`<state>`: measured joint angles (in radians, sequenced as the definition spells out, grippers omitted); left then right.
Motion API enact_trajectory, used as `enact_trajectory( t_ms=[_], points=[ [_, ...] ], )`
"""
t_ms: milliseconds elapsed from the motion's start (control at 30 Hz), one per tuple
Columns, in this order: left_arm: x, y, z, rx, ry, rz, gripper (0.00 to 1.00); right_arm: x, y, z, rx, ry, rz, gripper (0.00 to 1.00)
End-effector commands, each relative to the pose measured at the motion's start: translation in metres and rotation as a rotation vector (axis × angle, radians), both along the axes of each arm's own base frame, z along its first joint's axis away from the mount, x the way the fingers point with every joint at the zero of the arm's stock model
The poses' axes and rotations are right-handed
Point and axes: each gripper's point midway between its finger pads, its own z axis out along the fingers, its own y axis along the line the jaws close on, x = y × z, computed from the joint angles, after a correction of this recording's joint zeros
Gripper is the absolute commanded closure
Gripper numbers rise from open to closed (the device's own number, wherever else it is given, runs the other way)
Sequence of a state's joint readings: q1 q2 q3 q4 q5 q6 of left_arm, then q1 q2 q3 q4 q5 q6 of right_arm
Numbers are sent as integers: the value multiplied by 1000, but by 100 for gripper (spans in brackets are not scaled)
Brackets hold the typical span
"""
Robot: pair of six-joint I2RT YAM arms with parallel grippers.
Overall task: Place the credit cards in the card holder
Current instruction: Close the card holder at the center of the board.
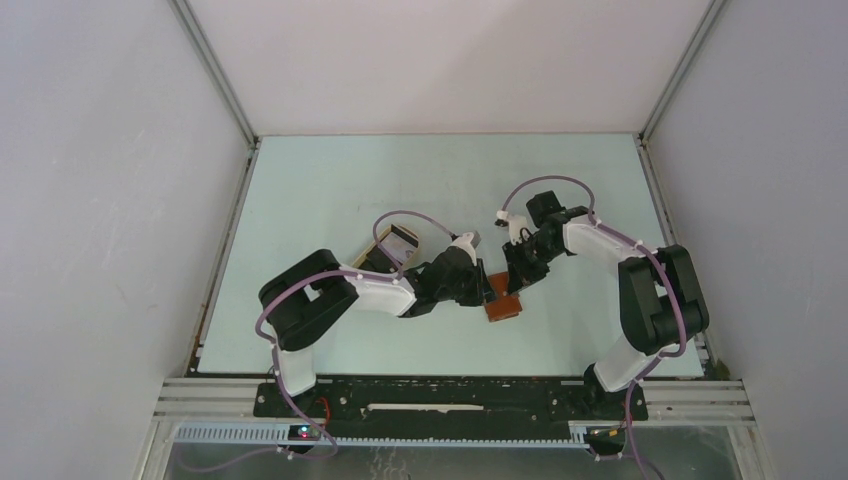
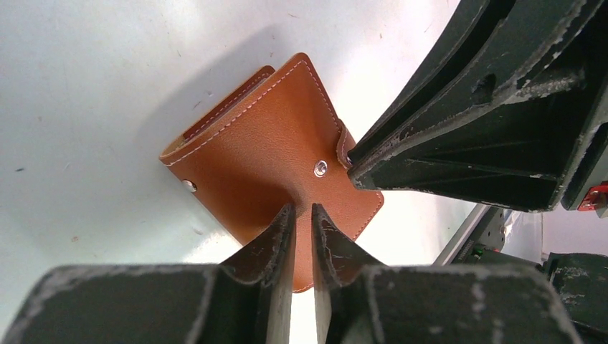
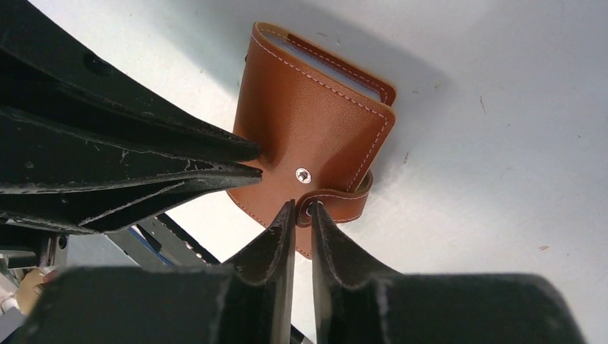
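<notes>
The card holder (image 1: 503,306), a reddish-brown folded wallet, lies on the table between both grippers. My left gripper (image 2: 302,208) is shut, its tips pressing on the wallet's cover (image 2: 265,143) just below the snap stud. My right gripper (image 3: 302,206) is shut on the curled clasp tab (image 3: 337,204) at the wallet's edge (image 3: 315,115). A pale layer (image 3: 323,51) shows between the covers at the far edge. In the top view some credit cards (image 1: 402,240), whitish and dark, lie behind the left arm.
The cards lie in a tan tray (image 1: 372,252) left of the wallet, partly hidden by the left arm's cable. The two grippers almost touch above the wallet. Walls enclose the table on three sides.
</notes>
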<state>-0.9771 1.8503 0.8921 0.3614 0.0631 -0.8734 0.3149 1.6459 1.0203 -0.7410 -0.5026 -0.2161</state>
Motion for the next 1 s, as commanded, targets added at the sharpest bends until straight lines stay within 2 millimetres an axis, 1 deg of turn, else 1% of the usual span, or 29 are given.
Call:
enact_trajectory(
  t_ms=[0, 33, 133, 167, 333, 500, 600, 700, 967],
  points=[
    [2, 13, -26, 95, 9, 26, 81, 5, 3, 11, 6, -43, 25, 82],
    [2, 13, -26, 95, 9, 26, 81, 6, 3, 12, 7, -47, 25, 85],
    [2, 12, -26, 95, 11, 27, 82, 5, 2, 10, 0, -43, 26, 99],
    [2, 12, -27, 95, 12, 28, 82, 5, 2, 9, -1, -41, 27, 100],
    [2, 12, -27, 91, 14, 29, 82, 9, 0, 11, -12, -59, 13, 100],
    [2, 12, -28, 97, 16, 33, 84, 17, 3, 27, 47, -107, -8, 100],
    [1, 13, -30, 99, 22, 35, 86, 18, 7, 32, 78, -111, -16, 100],
    [1, 12, -28, 91, 20, 37, 86, 20, 8, 33, 95, -97, -25, 100],
    [2, 12, -23, 76, 12, 39, 87, 26, 14, 24, 107, -46, -34, 100]
  ],
)
